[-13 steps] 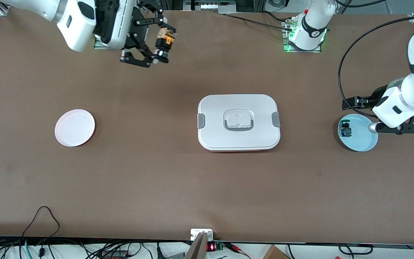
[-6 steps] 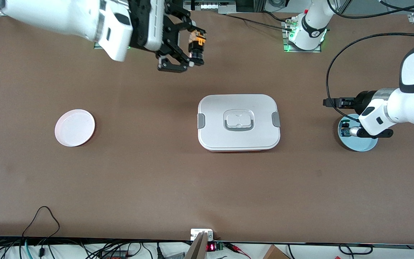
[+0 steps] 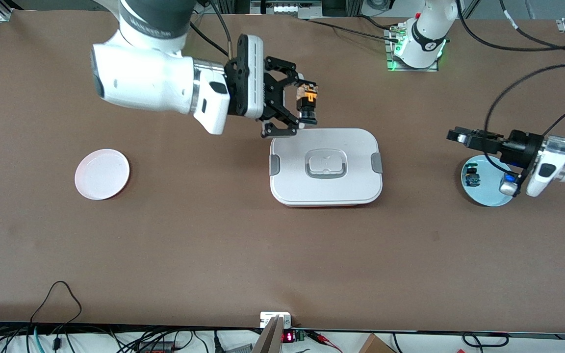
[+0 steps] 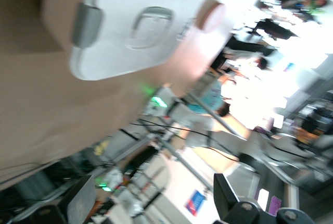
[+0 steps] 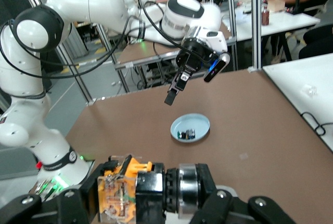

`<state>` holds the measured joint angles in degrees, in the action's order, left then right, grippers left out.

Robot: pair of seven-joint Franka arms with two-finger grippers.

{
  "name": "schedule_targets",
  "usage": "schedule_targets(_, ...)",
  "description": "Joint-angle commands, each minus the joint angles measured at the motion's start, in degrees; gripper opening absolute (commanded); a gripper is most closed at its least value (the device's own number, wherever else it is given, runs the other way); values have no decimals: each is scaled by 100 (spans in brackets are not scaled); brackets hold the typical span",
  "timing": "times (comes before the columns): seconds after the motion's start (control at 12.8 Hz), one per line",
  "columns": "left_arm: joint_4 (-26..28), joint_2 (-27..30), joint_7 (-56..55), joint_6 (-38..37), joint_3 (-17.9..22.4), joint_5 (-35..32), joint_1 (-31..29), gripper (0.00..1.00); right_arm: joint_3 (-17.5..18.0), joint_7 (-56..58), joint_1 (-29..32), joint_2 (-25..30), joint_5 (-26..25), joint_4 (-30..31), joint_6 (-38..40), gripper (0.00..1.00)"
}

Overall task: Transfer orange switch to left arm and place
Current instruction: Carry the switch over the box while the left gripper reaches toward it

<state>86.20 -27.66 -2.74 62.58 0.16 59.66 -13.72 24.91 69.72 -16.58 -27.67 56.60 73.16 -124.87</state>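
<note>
The orange switch (image 3: 308, 99), an orange block on a black and silver body, hangs in the air with my right gripper (image 3: 305, 109) shut on it. It is over the table beside the edge of the white box (image 3: 325, 169) that faces the robots' bases. The right wrist view shows the switch (image 5: 130, 190) clamped between the jaws. My left gripper (image 3: 459, 137) stands open and holds nothing, its fingers level and pointing toward the box, over the table by the blue plate (image 3: 489, 193). The left wrist view shows the box (image 4: 140, 21) and both of that gripper's fingers (image 4: 228, 200).
The blue plate holds a small blue-and-green component (image 3: 471, 175). A white round plate (image 3: 102, 174) lies toward the right arm's end of the table. Cables run along the table edge nearest the front camera.
The right arm has carried the switch from near its own base toward the box. The left arm has swung its gripper level and shifted it beside the blue plate.
</note>
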Motion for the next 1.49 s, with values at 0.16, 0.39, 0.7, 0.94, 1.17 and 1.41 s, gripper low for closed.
schedule_targets(0.16,327,32,963,139,-130,1724,281,100,23,1199,-240,-36,1763,338,-782,0)
schedule_targets(0.39,459,76,2467,483,-437,1952,370,100,23,2550,-363,-36,3395,681,-1056,0)
schedule_targets(0.7,686,714,2578,1271,-1156,2094,388,100,23,3400,-381,-36,4262,1060,-995,0)
schedule_targets(0.94,1531,1508,2270,2520,-1860,2137,379,100,23,3434,-434,-36,4254,1148,-995,0)
schedule_targets(1.17,1549,1526,1051,2847,-1984,2120,388,100,23,3514,-478,-36,4262,1139,-1057,0)
schedule_targets(1.41,1733,1535,793,2918,-2002,2067,405,100,23,3523,-487,-36,4262,1122,-1065,0)
